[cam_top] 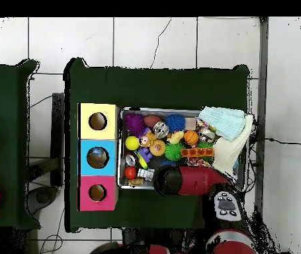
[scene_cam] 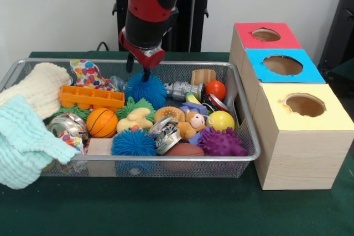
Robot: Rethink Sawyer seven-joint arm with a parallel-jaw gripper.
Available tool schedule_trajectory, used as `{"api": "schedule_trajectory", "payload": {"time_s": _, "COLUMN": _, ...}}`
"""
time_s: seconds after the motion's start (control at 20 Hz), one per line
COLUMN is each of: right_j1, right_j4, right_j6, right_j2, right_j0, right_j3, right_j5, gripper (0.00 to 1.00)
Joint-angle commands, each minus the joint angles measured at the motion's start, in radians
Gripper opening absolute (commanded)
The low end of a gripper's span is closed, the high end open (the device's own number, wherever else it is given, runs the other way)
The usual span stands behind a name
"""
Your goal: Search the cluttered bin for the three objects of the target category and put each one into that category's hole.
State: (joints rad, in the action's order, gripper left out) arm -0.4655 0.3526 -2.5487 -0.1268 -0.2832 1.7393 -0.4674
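The cluttered bin [scene_cam: 166, 158], a silver wire mesh basket, holds several toys. In the front view my gripper [scene_cam: 138, 75] is open and empty, its tips just over a blue spiky ball [scene_cam: 146, 91] at the bin's far middle. A second blue spiky ball [scene_cam: 133, 143], a purple spiky ball [scene_cam: 221, 142] and a green spiky ball [scene_cam: 137, 105] lie nearer the camera. In the overhead view the arm [cam_top: 186, 180] hides the gripper and that part of the bin [cam_top: 122, 149].
Three wooden boxes with holes stand right of the bin: red top [scene_cam: 265, 35], blue top [scene_cam: 283, 64], yellow top [scene_cam: 304, 105]. A cream cloth [scene_cam: 36, 87] and a mint cloth [scene_cam: 25, 142] hang over the bin's left end. An orange tray [scene_cam: 91, 98], basketball [scene_cam: 102, 122], yellow ball [scene_cam: 220, 120] and red ball [scene_cam: 215, 89] lie inside.
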Motion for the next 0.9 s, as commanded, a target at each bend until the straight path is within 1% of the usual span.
{"api": "schedule_trajectory", "payload": {"time_s": 0.05, "right_j1": 0.157, "right_j4": -0.071, "right_j6": -0.239, "right_j2": -0.077, "right_j0": 0.052, "right_j3": -0.097, "right_j5": 0.11, "gripper": 1.0}}
{"api": "schedule_trajectory", "payload": {"time_s": 0.15, "right_j1": 0.138, "right_j4": -0.087, "right_j6": -0.216, "right_j2": -0.082, "right_j0": 0.054, "right_j3": -0.082, "right_j5": 0.107, "gripper": 1.0}}
{"api": "schedule_trajectory", "payload": {"time_s": 0.4, "right_j1": 0.142, "right_j4": -0.127, "right_j6": -0.18, "right_j2": -0.096, "right_j0": 0.059, "right_j3": -0.075, "right_j5": 0.122, "gripper": 1.0}}
{"api": "schedule_trajectory", "payload": {"time_s": 0.7, "right_j1": 0.071, "right_j4": -0.157, "right_j6": -0.112, "right_j2": -0.102, "right_j0": 0.047, "right_j3": -0.05, "right_j5": 0.047, "gripper": 1.0}}
{"api": "schedule_trajectory", "payload": {"time_s": 0.8, "right_j1": 0.098, "right_j4": -0.157, "right_j6": -0.101, "right_j2": -0.101, "right_j0": 0.032, "right_j3": -0.068, "right_j5": 0.058, "gripper": 1.0}}
{"api": "schedule_trajectory", "payload": {"time_s": 0.9, "right_j1": 0.167, "right_j4": -0.143, "right_j6": -0.088, "right_j2": -0.104, "right_j0": 0.008, "right_j3": -0.118, "right_j5": 0.11, "gripper": 1.0}}
